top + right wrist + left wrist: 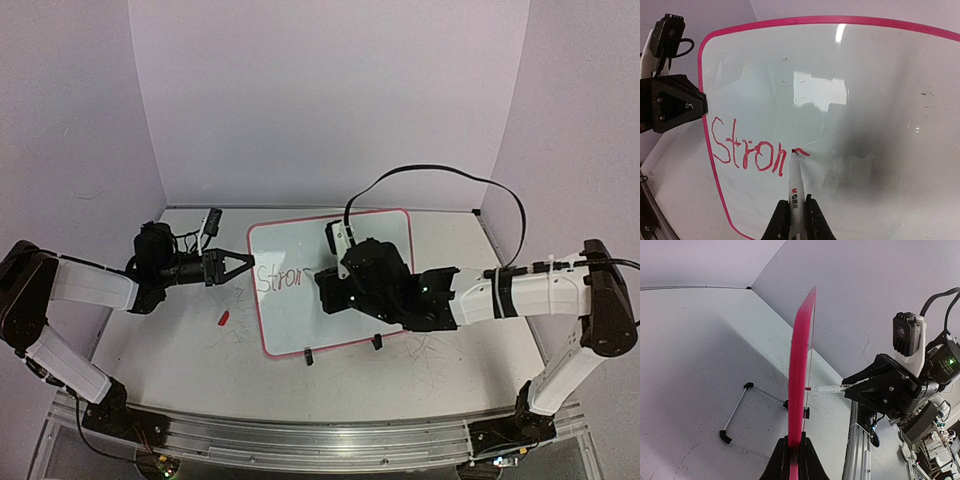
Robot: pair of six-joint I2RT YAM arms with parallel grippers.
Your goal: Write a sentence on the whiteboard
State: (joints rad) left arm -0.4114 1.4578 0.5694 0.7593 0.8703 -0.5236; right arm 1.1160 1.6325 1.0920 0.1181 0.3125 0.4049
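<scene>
Red marker lettering, the sentence [747, 150], reads "Stron", followed by one short stroke. It lies at the lower left of the right wrist view, just inside the board's left rim. The whiteboard [290, 242] is glossy white with a thin red-pink rim and rounded corners. It sits at the centre of the top view on the grey-white table [440, 345]. Two black clip feet [308, 354] show at its lower edge.

The left arm enters from the left edge of the top view. The left gripper [250, 263] is clenched on the board's left rim, beside the letter "S". In the left wrist view the rim rises edge-on from between the closed jaws.

The right arm reaches in from the right edge of the top view, its wrist over the board's middle. The right gripper [792, 220] is clamped around a white marker [794, 185]. The marker's red tip meets the board at the left end of the short stroke.

A small red piece [223, 319] lies on the table at the board's lower left.

In the top view the right wrist covers the marker, its fingers and much of the board's right half. The lettering cannot be seen in the left wrist view. The right wrist view cuts off the board's lower and right edges.
</scene>
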